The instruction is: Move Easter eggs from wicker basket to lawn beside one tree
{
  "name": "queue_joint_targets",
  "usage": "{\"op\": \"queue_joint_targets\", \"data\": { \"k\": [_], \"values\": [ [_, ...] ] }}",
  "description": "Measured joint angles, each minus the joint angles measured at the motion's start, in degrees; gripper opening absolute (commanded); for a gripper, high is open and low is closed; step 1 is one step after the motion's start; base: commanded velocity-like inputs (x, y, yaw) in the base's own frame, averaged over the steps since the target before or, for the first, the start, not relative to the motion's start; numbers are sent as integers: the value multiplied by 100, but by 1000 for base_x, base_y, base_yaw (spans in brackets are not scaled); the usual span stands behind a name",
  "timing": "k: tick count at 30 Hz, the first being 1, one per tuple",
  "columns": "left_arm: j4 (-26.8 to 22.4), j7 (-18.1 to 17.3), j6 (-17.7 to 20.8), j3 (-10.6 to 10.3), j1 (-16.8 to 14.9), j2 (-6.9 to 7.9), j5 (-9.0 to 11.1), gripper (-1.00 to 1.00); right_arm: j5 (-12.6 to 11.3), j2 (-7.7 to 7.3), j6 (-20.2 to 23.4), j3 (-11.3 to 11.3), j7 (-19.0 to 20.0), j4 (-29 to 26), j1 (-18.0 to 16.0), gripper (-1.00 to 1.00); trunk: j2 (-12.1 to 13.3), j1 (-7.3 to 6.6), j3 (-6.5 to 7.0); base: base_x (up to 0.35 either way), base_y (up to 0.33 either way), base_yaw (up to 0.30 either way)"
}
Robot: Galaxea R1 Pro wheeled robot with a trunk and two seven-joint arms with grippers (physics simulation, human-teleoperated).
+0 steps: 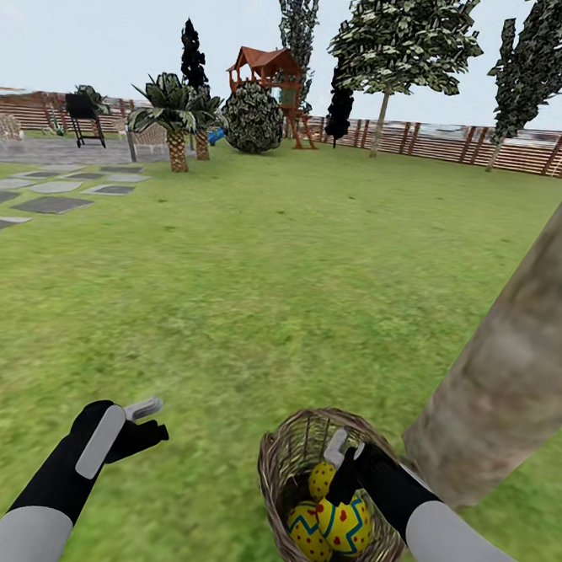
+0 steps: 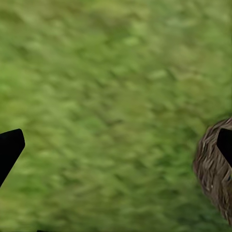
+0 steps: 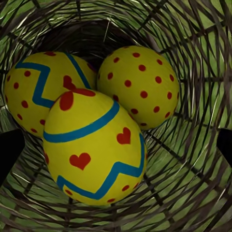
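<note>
The wicker basket (image 1: 276, 467) sits on the lawn (image 1: 254, 296) right beside the thick pale tree trunk (image 1: 511, 358). Three yellow Easter eggs lie inside it: one on top (image 3: 92, 150) with hearts and blue bands, one with a zigzag (image 3: 34, 87), and a dotted one (image 3: 140, 84). My right gripper (image 1: 339, 463) reaches down into the basket, open, with its fingers on either side of the top egg and apart from it. Left of the basket, my left gripper (image 1: 145, 422) hovers open over bare grass, with the basket's side (image 2: 212, 164) at the edge of its wrist view.
Grey paving slabs (image 1: 50, 204) lie at the far left. Short palms (image 1: 170, 129), a round bush (image 1: 253, 118), a play tower (image 1: 268, 69) and thin trees stand before the slatted fence (image 1: 494, 146) at the back. Open grass stretches ahead and around the trunk's foot.
</note>
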Motion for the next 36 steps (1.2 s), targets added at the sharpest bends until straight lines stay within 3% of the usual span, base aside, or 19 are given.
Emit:
{"op": "queue_joint_targets", "data": {
  "k": [15,19,36],
  "values": [
    [0,-3,1,0,0,0,0,100,-5,0,19,15,-5,13,0,100,-602,330,-269,0,0,0],
    [0,-3,0,0,0,0,0,100,-13,13,17,16,-51,245,0,100,-762,418,-341,0,0,0],
    [-4,-3,7,0,0,-6,3,100,-9,-18,38,-21,-129,338,-1,100,-1003,549,-449,0,0,0]
  ]
}}
